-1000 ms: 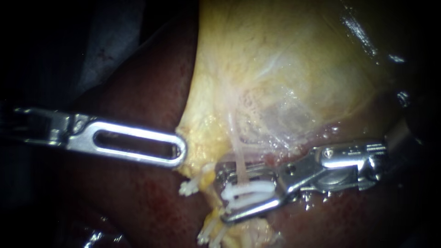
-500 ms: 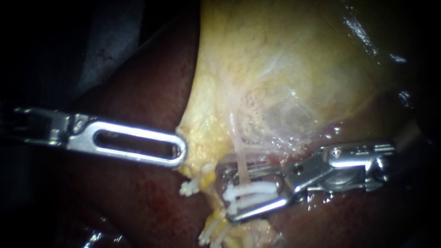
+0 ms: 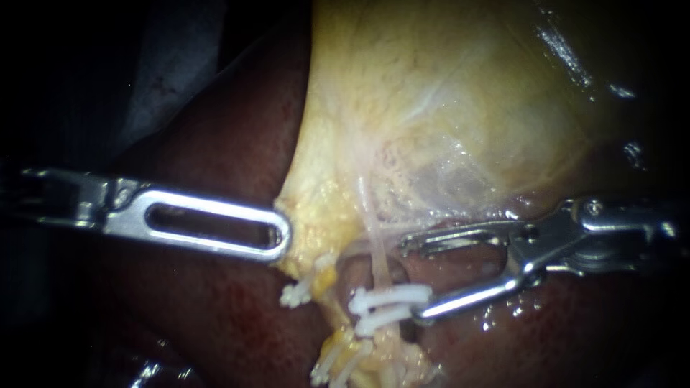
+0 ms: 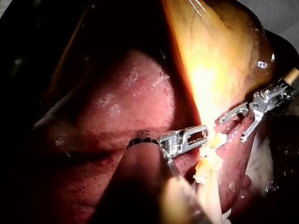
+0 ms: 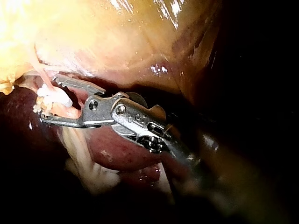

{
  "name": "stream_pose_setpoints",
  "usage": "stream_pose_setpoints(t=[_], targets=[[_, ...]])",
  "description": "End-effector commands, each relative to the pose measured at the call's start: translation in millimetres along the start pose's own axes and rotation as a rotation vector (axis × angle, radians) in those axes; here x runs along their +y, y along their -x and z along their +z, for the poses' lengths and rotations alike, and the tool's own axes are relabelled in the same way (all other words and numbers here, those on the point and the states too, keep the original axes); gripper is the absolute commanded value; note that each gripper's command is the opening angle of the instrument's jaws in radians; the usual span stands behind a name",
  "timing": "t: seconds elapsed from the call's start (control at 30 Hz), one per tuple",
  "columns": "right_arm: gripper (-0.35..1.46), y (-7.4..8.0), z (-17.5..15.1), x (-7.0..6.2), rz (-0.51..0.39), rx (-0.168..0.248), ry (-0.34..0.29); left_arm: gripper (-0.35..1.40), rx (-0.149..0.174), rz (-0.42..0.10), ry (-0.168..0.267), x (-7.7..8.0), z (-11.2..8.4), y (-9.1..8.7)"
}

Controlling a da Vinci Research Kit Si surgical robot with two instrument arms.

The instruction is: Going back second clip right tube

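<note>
A thin pale tube [image 3: 375,248] runs down from the yellow gallbladder [image 3: 431,108], and two white clips [image 3: 388,300] sit across it, one just under the other. My right instrument [image 3: 411,280] stands just right of the clips with its jaws open; the lower jaw's tip is near the clips' right ends. In the right wrist view its open jaws [image 5: 49,98] frame the clips [image 5: 53,97] without gripping them. My left instrument [image 3: 282,238] has its slotted jaws shut on the gallbladder's lower left edge, which also shows in the left wrist view [image 4: 202,134].
Dark red liver [image 3: 215,144] lies left of and below the gallbladder. More white clips sit at the gallbladder's lower edge [image 3: 296,293] and further down [image 3: 334,366]. In the left wrist view my right instrument [image 4: 233,127] stands ahead of the left one.
My right instrument has drawn back to the right, off the tube; its jaws no longer lie around the two clips. The clips stay on the tube. The left instrument has not moved.
</note>
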Motion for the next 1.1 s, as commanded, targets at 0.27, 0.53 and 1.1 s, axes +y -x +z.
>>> stream_pose_setpoints(t=[0.27,0.53,1.1], targets=[[0.54,-3.0,-3.0,-0.2,-0.110,0.015,0.044,-0.35,0.000,0.000,0.000,0.0,0.0,0.0],[0.58,-4.1,-5.2,-0.3,-0.165,0.019,0.064,-0.35,0.000,0.000,0.000,0.0,0.0,0.0],[0.60,-4.3,-6.0,-0.7,-0.168,0.027,0.098,-0.35,-0.006,0.009,0.008,1.8,1.6,-0.2]])
